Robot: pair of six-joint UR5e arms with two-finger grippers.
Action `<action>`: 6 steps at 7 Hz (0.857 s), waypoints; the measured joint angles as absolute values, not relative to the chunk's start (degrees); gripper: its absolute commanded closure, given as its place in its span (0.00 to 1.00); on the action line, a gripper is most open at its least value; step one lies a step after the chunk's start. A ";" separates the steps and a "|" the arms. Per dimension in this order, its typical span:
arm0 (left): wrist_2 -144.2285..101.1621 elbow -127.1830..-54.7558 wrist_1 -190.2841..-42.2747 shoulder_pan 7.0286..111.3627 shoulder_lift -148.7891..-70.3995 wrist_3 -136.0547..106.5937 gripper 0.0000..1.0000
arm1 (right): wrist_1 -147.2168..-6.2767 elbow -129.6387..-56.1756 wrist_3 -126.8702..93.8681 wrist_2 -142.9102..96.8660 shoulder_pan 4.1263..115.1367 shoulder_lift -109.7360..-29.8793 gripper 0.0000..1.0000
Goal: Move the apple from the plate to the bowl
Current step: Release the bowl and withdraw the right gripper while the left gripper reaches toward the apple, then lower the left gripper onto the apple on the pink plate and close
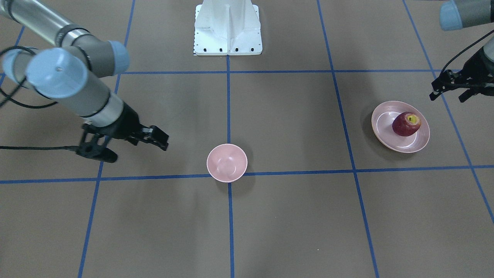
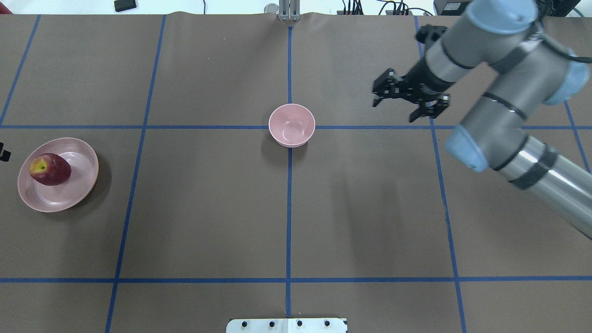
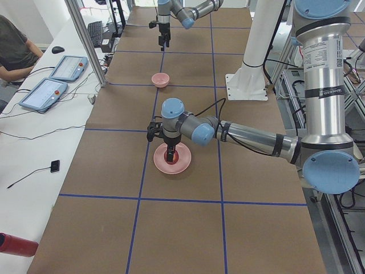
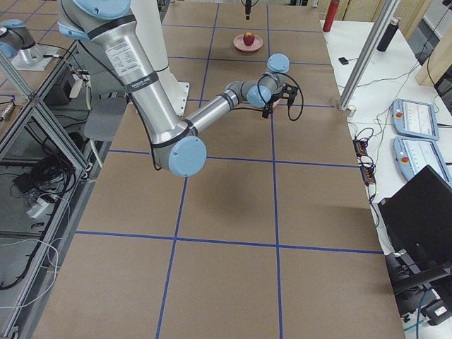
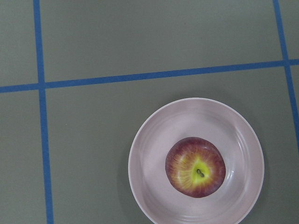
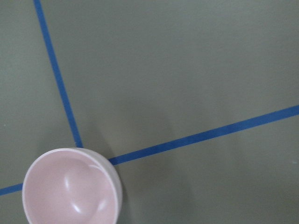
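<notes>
The dark red apple [image 1: 405, 124] lies on the shallow pink plate [image 1: 386, 142], at the far left in the overhead view, apple [image 2: 51, 169] on plate [image 2: 69, 199]. The left wrist view looks straight down on the apple [image 5: 195, 166] and plate [image 5: 149, 154]. My left gripper [image 1: 447, 97] hangs open and empty above the table beside the plate. The small deep pink bowl [image 1: 227, 163] [image 2: 292, 125] stands empty on the centre line. My right gripper [image 2: 397, 108] [image 1: 154, 139] is open and empty, off to the bowl's side. The bowl [image 6: 70, 191] shows low left in the right wrist view.
Blue tape lines divide the brown table. The white robot base mount [image 1: 227, 29] sits at the robot's edge. A black cable [image 1: 38, 148] trails from the right wrist. In the exterior left view, tablets [image 3: 48, 91] and an operator [image 3: 14, 48] are beside the table.
</notes>
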State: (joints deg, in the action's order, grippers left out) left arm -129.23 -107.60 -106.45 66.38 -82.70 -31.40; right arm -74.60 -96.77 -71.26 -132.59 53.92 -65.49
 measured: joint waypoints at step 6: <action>-127.77 -99.92 -114.26 58.16 -87.74 -45.37 0.02 | -74.11 -107.76 -31.23 -135.23 67.72 -97.27 0.00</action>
State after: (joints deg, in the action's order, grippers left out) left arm -127.77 -99.92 -114.26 58.16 -87.74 -45.37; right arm -74.11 -107.76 -31.23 -135.23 67.72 -97.27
